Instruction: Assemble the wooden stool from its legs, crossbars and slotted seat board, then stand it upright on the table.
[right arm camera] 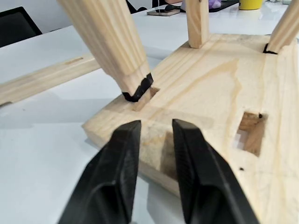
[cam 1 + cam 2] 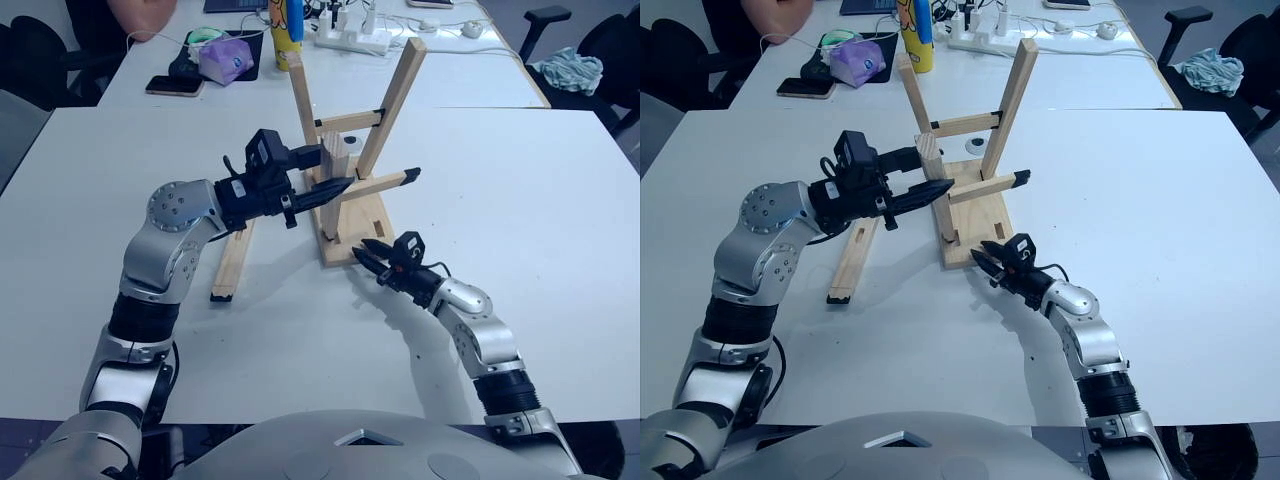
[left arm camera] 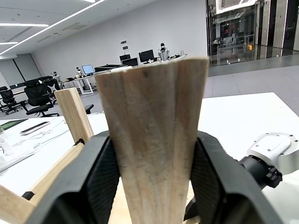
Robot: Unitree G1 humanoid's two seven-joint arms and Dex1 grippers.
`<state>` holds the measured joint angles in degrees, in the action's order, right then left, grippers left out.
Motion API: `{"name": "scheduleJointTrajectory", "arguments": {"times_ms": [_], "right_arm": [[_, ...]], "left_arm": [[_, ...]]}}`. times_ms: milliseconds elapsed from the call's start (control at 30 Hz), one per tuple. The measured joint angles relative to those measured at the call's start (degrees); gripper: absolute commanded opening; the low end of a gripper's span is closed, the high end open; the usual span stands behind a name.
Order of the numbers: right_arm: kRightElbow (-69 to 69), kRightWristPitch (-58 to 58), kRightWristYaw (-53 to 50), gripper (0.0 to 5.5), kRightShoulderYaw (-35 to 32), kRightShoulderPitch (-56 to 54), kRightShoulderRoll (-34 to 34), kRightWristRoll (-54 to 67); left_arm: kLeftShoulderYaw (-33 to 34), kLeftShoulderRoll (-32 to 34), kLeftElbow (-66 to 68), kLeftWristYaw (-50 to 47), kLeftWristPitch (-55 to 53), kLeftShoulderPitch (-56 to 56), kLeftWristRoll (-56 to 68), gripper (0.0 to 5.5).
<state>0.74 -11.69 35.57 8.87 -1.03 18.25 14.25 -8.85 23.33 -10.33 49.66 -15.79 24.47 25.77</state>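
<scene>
Gripping the pale square-cut wooden leg just below its top, the left gripper is clamped tight. That leg stands nearly upright, its black-tipped foot at the near-left slot of the flat pale wooden seat board. The board lies underside up mid-way across the white table, with two more legs raking up from its far end and a crossbar between them. At the board's near corner the right gripper has its fingers a sliver apart, holding nothing, tips right up against the edge. One slot gapes open beside it. The spare leg lies flat towards the table's left edge, long axis running near-to-far, under the left arm, so the left looks nearer for that fetch.
</scene>
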Motion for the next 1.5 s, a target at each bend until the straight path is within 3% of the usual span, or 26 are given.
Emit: {"name": "scheduleJointTrajectory", "arguments": {"times_ms": [200, 933, 1500], "right_arm": [[0.39, -0.57, -1.71, 0.0, 1.64, -0.99, 0.19, -2.89], [-1.86, -3.78, -4.23, 0.0, 3.48, -1.31, 0.9, -3.87], [-2.46, -6.61, -5.35, 0.0, 4.92, -1.91, 1.16, -4.91]], "left_arm": [[-0.07, -1.15, -0.43, -0.06, -1.3, -0.17, 0.66, 2.03], [-0.93, 1.93, 5.21, 5.74, -1.91, 1.78, -1.2, 2.03], [-1.75, 1.59, 13.84, 10.0, 5.15, 2.11, -1.1, 2.02]]}}
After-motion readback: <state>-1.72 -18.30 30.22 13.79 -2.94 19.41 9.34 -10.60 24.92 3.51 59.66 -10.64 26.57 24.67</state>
